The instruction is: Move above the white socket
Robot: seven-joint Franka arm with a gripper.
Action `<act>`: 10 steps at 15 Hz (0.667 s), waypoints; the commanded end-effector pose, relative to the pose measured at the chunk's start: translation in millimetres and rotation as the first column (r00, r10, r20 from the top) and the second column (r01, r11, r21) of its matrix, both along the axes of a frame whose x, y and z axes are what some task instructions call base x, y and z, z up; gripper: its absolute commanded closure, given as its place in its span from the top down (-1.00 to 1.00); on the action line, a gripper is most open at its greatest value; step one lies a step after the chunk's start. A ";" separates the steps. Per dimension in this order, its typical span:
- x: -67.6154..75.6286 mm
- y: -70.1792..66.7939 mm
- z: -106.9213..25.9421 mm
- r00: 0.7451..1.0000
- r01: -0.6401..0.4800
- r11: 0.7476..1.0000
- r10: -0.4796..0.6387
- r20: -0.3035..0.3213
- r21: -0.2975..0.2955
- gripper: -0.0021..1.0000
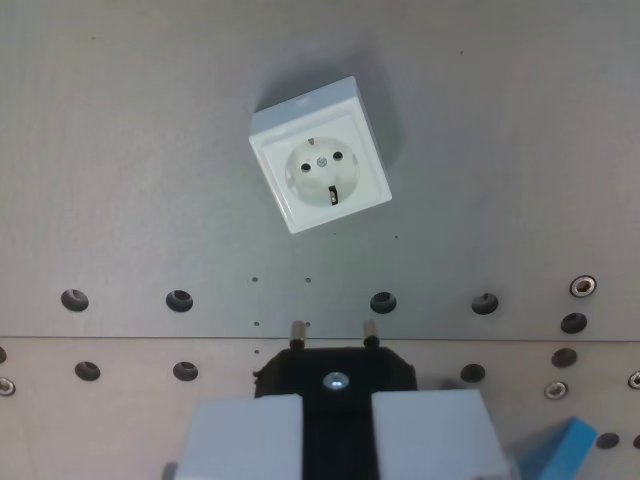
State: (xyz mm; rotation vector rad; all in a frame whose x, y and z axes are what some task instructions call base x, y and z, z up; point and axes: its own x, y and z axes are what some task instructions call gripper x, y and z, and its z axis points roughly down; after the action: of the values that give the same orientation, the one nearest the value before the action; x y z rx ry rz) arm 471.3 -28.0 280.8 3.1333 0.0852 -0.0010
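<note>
White socket [320,155] sits flat on the grey plate [120,150], far of centre, rotated a bit counter-clockwise — well apart from the gripper [336,435]. Gripper is at the near edge, fingers [240,435] clamped on a black plug [336,372] with two pins [297,331] pointing far. Row of bolt holes [180,300] lies between plug and socket. Blue block [560,450] near right, out of the path. My read: translate far and slightly left until the pins sit over the socket's two contact holes, hold height, yaw the wrist to match the socket's tilt — otherwise pins won't line up later.
</note>
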 end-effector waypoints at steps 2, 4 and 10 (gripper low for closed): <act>-0.1 -0.1 -0.1 1.000 0.000 1.000 0.000 0.000 0.000 -1.00; -0.1 -0.1 -0.1 1.000 -0.002 1.000 0.002 -0.001 0.000 -1.00; -0.4 0.0 -2.4 1.000 -0.018 1.000 0.018 -0.002 0.000 -1.00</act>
State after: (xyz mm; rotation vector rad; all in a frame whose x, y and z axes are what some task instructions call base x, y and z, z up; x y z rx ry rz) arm 471.2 -27.9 280.4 3.1331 0.0865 -0.0030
